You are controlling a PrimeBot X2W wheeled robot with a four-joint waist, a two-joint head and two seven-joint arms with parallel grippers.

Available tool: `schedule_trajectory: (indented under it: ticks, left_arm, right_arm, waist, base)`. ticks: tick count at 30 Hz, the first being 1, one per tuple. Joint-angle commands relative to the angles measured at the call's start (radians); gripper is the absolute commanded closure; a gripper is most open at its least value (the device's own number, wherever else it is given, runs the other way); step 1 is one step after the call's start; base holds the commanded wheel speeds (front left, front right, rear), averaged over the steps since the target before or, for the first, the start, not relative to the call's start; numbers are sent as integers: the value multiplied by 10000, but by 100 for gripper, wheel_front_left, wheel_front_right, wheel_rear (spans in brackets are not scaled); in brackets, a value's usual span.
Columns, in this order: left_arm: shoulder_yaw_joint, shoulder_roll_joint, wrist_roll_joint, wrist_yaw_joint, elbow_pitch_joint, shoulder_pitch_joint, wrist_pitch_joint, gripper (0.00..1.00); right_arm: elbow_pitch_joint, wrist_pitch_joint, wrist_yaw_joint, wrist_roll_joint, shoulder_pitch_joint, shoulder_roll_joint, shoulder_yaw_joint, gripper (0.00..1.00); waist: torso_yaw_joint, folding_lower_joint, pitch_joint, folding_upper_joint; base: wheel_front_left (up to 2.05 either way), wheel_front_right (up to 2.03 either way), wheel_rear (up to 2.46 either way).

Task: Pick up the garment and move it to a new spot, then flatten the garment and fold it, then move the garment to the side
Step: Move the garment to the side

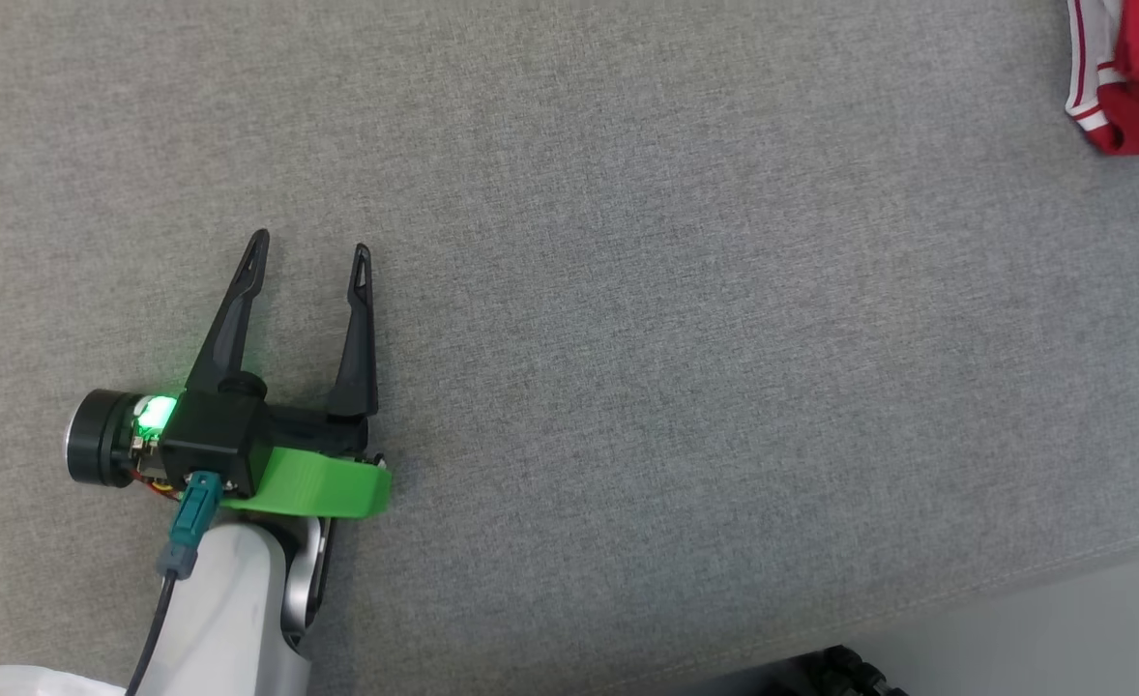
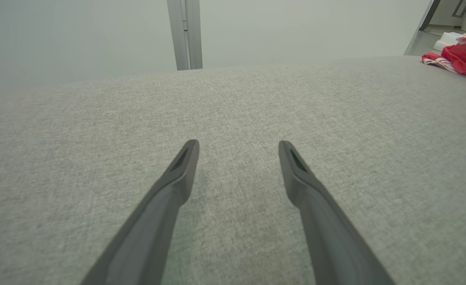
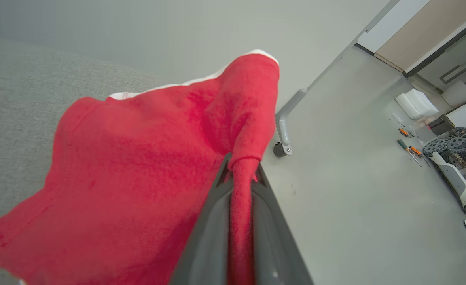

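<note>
As I am looking down from the head camera, my left gripper point(image 1: 311, 244) is sitting close to me at the lower left, over the grey cloth surface point(image 1: 686, 309). Its two dark fingers are standing wide apart, with only grey cloth showing between them. A small green light point(image 1: 154, 414) is glowing on its body, and a bright green band point(image 1: 323, 488) is wrapping round the wrist, just above the pale forearm point(image 1: 231, 609). I cannot tell if the fingertips are touching the cloth or just hanging over it. Further out, the grey surface is stretching away flat. The garment point(image 1: 1135, 87) is lying far off at the top right corner of that view, well apart from the left gripper. It is red, with white stripes along its edge. In the right wrist view, my right gripper point(image 3: 243, 164) is squeezing shut on a fold of the red garment, and the pinched bit is running down between the two fingers. The rest of the garment is spreading out to the left of the fingers, with the grey surface behind it. Past the garment, a grey metal leg point(image 3: 284, 126) with a small dark wheel is standing on the pale floor point(image 3: 355, 206). Far away on that floor, some little tools point(image 3: 409, 149) with orange handles are lying near a machine point(image 3: 450, 146) with knobbly wheels.
</note>
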Motion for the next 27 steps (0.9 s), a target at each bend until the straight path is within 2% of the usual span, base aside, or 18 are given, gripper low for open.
schedule_trajectory:
  ticks: [1, 8, 9, 10, 11, 17, 22, 27]
  left_arm:
    - [-4, 128, 43, -12, -33, -165, -27, 0]
    - [-5, 278, 100, 91, -236, -123, -1, 0]
    - [-11, 283, 107, 126, -272, -110, 0, 0]
    - [-17, 278, 107, 155, -305, -99, 0, 0]
    - [-25, 279, 99, 170, -334, -85, -1, 0]
    - [0, 284, -49, 250, -273, 61, -2, 0]
    - [24, 207, -219, 236, -216, 212, -5, 0]
    - [174, 102, -434, 243, -75, 491, -12, 0]
  right_arm:
    - [201, -27, -23, 111, -226, 10, 9, 100]
    - [1542, -222, -23, 191, -867, 367, 148, 100]
    - [1741, -290, -23, 112, -956, 404, 167, 63]
    - [1905, -359, -23, 56, -1037, 442, 155, 7]
    - [2106, -442, -23, -5, -1131, 486, 116, 0]
    - [2480, -647, -23, -457, -1221, 819, 153, 0]
    - [1568, -645, -23, -889, -973, 825, -414, 0]
    - [148, -647, -23, -1670, -208, 1053, -1551, 0]
  waist:
    - [-48, -1, 236, 0]
    - [125, -1, 459, 0]
    - [152, -1, 477, 0]
    - [173, -1, 490, 0]
    - [196, -1, 503, 0]
    - [184, -1, 296, 0]
    - [180, -1, -293, 0]
    - [261, -1, -1246, 0]
  base:
    - [0, 0, 0]
    - [0, 0, 0]
    - [0, 0, 0]
    - [0, 0, 0]
    - [0, 0, 0]
    - [0, 0, 0]
    - [0, 0, 0]
    - [0, 0, 0]
